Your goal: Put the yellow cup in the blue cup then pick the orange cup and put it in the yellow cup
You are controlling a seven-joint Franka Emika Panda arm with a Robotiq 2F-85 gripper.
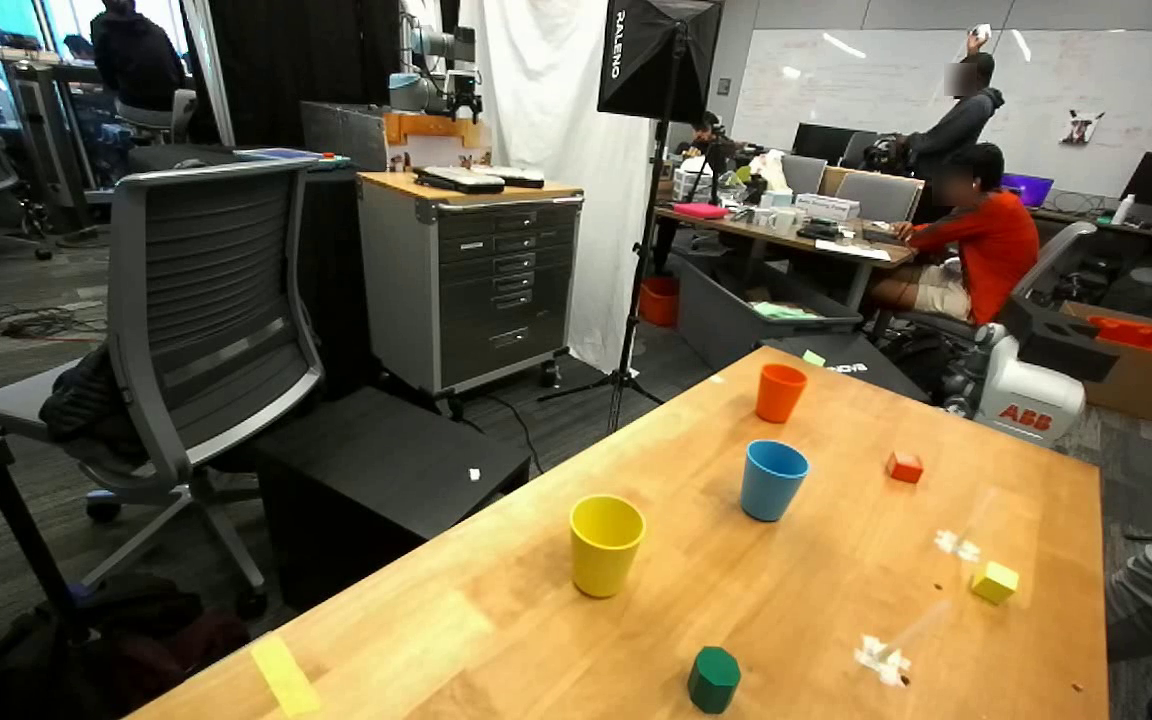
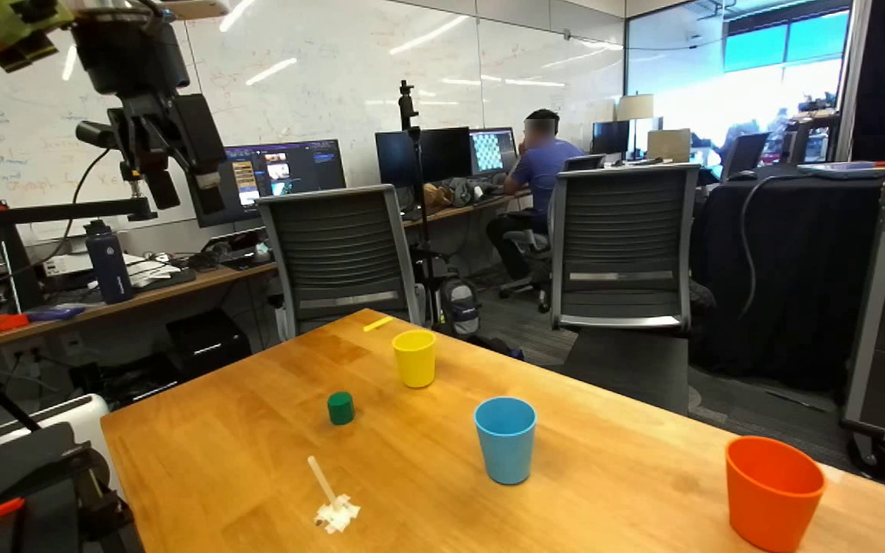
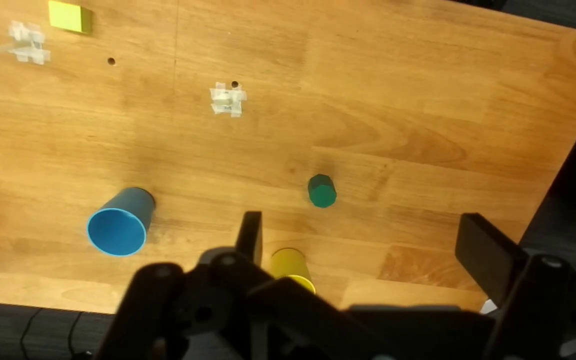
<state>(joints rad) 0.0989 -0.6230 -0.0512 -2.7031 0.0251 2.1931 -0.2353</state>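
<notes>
blue cup: upright on the table, with mouth up and inside visible
yellow cup: upright on the table, near the blue cup but apart from it; left of it in both exterior views, right of it in the wrist view
orange cup: upright on the table, on the opposite side of the blue cup from the yellow cup; cut off by the left edge in the wrist view
gripper: spread wide apart above table height, well away from the blue cup; partly in front of the yellow cup in the wrist view
green block: on the table, in front of the blue cup and slightly left in an exterior view
red block: on the table, right of the blue cup in an exterior view
yellow block: on the table, right of the blue cup and nearer the camera in an exterior view
white tape: stuck down in two patches, right of the blue cup in an exterior view
</notes>
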